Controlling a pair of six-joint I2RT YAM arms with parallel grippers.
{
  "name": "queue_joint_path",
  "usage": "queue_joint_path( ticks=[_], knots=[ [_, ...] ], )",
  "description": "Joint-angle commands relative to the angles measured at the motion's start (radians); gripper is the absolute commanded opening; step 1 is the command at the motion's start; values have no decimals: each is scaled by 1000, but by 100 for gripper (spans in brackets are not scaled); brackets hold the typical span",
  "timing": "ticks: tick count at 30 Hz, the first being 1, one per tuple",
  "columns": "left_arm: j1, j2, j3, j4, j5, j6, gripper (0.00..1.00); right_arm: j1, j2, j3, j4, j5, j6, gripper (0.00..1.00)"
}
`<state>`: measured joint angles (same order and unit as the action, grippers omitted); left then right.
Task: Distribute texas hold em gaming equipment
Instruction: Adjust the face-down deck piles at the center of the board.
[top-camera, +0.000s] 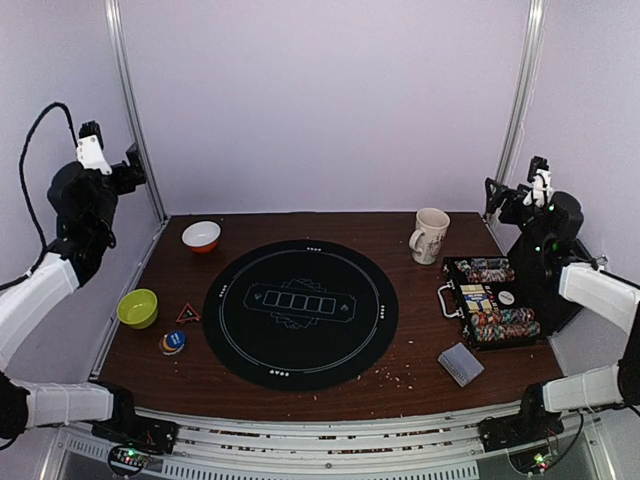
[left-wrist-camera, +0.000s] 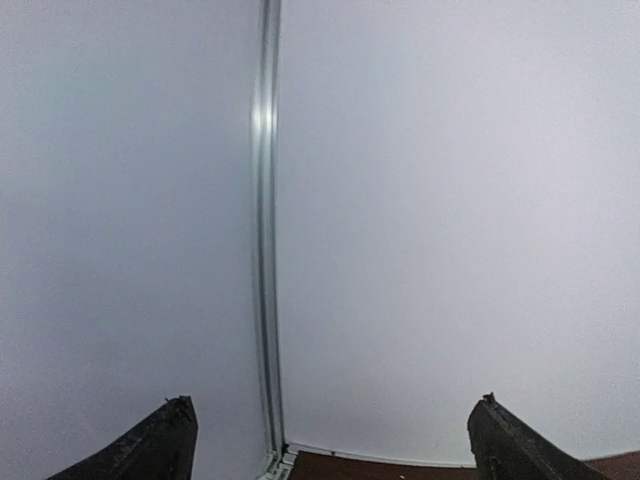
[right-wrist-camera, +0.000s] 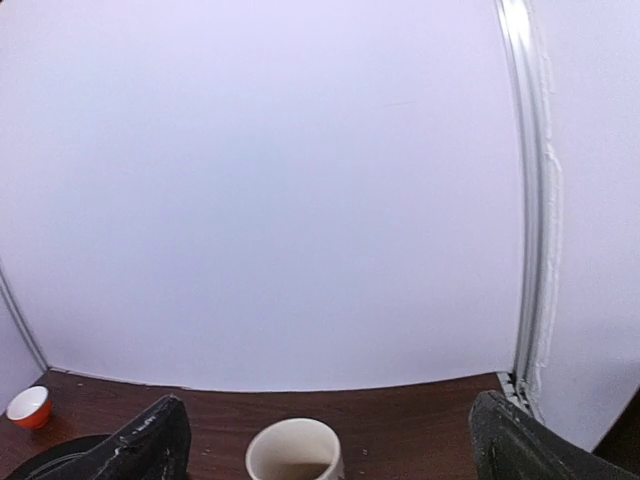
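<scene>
Striped poker chips (top-camera: 505, 322) lay in the open case (top-camera: 453, 292) at right of frame, just below the right gripper (top-camera: 540, 182) and far from the left gripper (top-camera: 93, 140); both grippers stood wide open, empty.

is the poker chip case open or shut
Open: rows of striped chips show uncovered inside the chip case in the top view.

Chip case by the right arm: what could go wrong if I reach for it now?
The mug stands just behind the chip case; a swing of the open right gripper could tip it. The chips lie packed in rows, so a grab may drag several out.
</scene>
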<state>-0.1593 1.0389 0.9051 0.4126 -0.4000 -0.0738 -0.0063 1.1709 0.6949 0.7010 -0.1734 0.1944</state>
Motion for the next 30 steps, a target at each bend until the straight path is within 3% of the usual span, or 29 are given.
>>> queue_joint_path(
  ticks=[1, 6, 13, 20, 24, 30],
  knots=[
    [-9, 8, 222, -447, 335, -82, 98, 10, 15, 199, -321, -235, 72, 100],
    [-27, 29, 331, -666, 528, -86, 98, 93, 68, 445, -706, -310, 17, 100],
    [-77, 47, 347, -815, 615, -104, 98, 349, 134, 686, -1181, -98, -139, 100],
    [-139, 64, 281, -867, 624, -132, 98, 506, 150, 703, -1390, -47, -53, 100],
    [-153, 128, 272, -855, 651, -136, 98, 569, 194, 693, -1606, -3, 9, 100],
    [-156, 189, 263, -789, 705, -146, 98, 597, 220, 562, -1870, 75, 179, 100]
  ],
)
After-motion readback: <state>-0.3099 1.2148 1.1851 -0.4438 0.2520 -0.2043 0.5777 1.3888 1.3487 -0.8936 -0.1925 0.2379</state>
